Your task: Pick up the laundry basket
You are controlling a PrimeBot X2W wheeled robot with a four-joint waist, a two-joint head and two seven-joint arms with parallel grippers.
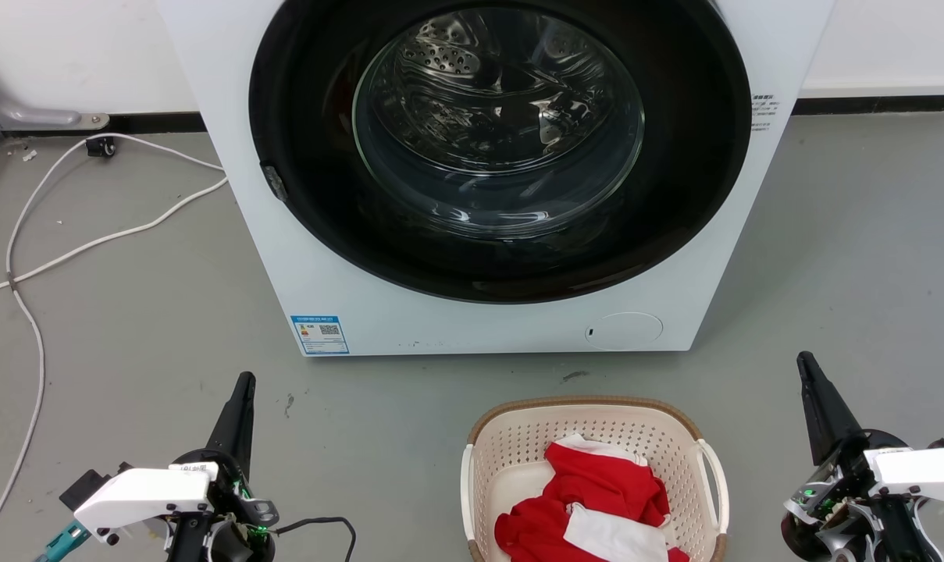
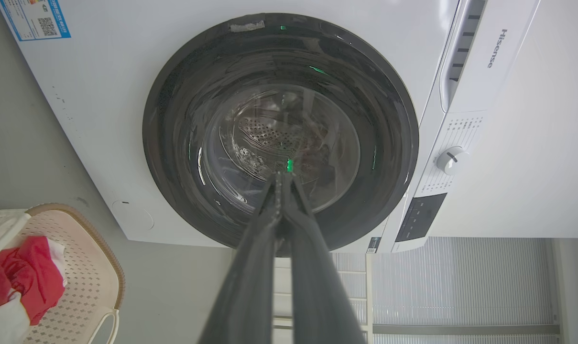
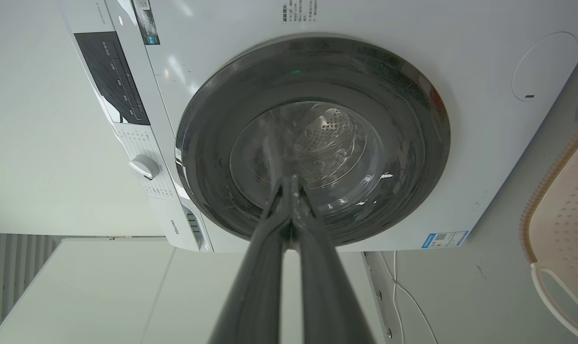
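I read left tool [image 1: 244, 386] and right tool [image 1: 807, 367] both clenched on nothing, either side of the laundry basket [image 1: 518, 445], clear of it.

Low and well apart, left gripper [image 1: 244, 384] and right gripper [image 1: 806, 363], fingers [image 2: 250, 267] together, tips up.

Bright, even, soft-shadowed light; glare streaks the washer door glass [image 1: 499, 117]; wrist views bend at edges.
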